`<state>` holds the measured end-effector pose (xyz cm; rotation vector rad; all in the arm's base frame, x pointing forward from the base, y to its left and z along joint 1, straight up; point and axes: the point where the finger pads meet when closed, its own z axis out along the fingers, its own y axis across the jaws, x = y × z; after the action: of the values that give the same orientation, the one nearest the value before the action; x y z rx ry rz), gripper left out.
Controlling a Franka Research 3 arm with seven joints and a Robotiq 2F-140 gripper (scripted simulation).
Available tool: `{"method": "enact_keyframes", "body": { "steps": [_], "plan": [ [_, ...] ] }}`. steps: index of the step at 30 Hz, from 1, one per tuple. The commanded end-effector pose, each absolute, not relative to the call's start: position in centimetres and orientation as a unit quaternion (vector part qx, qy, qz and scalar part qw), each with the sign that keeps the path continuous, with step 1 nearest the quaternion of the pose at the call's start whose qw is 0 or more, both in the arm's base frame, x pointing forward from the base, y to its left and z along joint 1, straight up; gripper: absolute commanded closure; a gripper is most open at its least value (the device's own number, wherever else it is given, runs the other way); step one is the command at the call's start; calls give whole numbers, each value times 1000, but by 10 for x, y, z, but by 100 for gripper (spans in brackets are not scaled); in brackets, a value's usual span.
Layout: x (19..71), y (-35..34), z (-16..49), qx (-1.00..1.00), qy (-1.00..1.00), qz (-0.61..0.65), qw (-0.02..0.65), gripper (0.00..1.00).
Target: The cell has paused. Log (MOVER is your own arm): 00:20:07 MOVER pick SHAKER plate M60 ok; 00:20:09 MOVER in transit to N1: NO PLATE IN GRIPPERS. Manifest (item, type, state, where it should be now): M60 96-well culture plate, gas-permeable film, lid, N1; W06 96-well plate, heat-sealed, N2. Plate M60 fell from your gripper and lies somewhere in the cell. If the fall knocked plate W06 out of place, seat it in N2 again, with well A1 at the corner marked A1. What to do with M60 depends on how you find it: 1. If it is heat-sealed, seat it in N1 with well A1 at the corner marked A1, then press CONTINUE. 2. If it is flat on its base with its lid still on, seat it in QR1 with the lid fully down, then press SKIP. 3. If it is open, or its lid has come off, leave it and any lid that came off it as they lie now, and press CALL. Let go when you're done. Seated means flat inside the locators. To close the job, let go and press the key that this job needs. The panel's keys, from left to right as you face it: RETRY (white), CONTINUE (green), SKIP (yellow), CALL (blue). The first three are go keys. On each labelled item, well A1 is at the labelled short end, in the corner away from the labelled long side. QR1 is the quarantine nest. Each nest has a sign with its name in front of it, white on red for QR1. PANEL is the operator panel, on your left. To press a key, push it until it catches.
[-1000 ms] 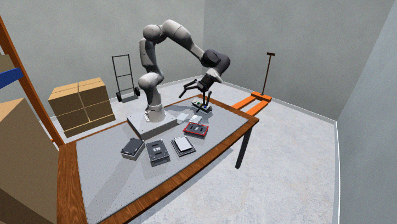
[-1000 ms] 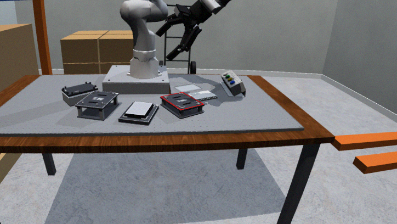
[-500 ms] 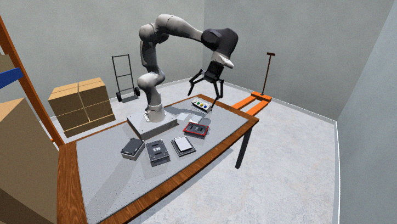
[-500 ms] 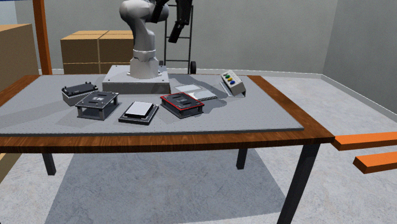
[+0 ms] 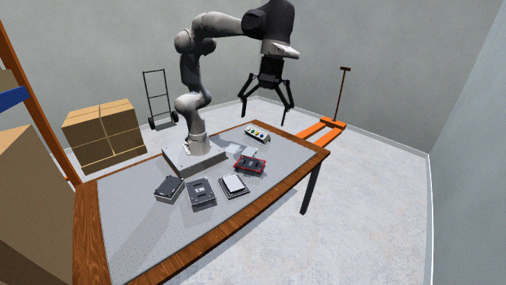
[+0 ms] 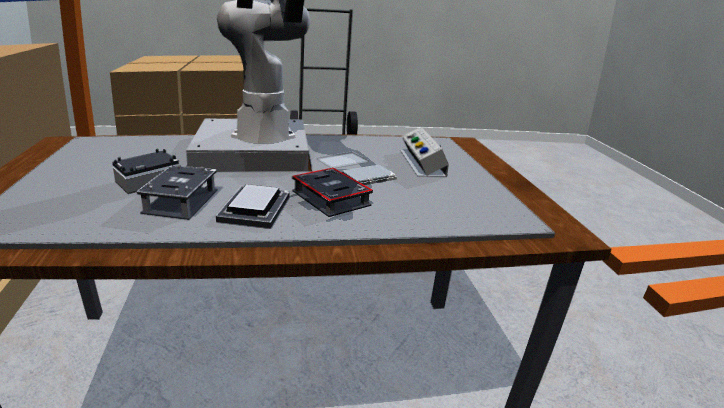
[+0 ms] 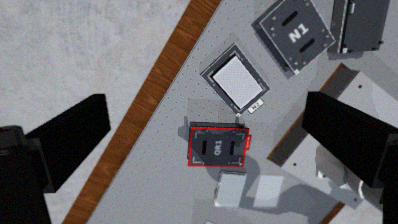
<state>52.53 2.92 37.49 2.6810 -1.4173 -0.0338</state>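
Top view: the grey arm reaches high above the far end of the wood-edged counter (image 5: pixel 247 216); its gripper (image 5: pixel 263 114) hangs well above the surface with the fingers spread fully apart and nothing between them; below it sits the operator panel (image 5: pixel 257 134) with four coloured keys; nearer the arm's base plate (image 5: pixel 173 166) two pale flat pieces lie side by side, a clear lid (image 5: pixel 233 147) and a plate (image 5: pixel 249 151); next comes the red-rimmed nest QR1 (image 5: pixel 249 164), then nest N2 (image 5: pixel 233 186) with a white-topped plate in it, then the raised nest N1 (image 5: pixel 200 193), then the dark shaker (image 5: pixel 169 189).

Exterior view: only the arm's lower part shows; along the counter from left to right stand the shaker (image 6: pixel 144 169), nest N1 (image 6: pixel 177 190) with nothing on it, nest N2 (image 6: pixel 252 208) holding the heat-sealed plate W06 (image 6: pixel 253 197) flat inside its frame, and QR1 (image 6: pixel 331 191), also unoccupied; behind QR1 plate M60 (image 6: pixel 375 173) lies flat on the counter with the lid (image 6: pixel 343 161) off, just beside it; the panel (image 6: pixel 425 153) stands to the right.

Wrist view: looking straight down, the two dark fingers frame the sides, wide apart; QR1 (image 7: pixel 218 147) is at centre; N2 (image 7: pixel 235 80) and N1 (image 7: pixel 295 35) lie above it; M60 (image 7: pixel 229 189) and the lid (image 7: pixel 267 190) lie below, apart from QR1; which is which is hard to tell here.
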Motion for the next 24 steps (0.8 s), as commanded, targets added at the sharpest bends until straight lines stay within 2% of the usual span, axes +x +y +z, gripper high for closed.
{"method": "enact_keyframes", "body": {
  "steps": [1,24],
  "plan": [
    [538,20,390,920,-390,-18,26,0],
    [554,1,413,924,-382,0,0,0]
  ]
}}
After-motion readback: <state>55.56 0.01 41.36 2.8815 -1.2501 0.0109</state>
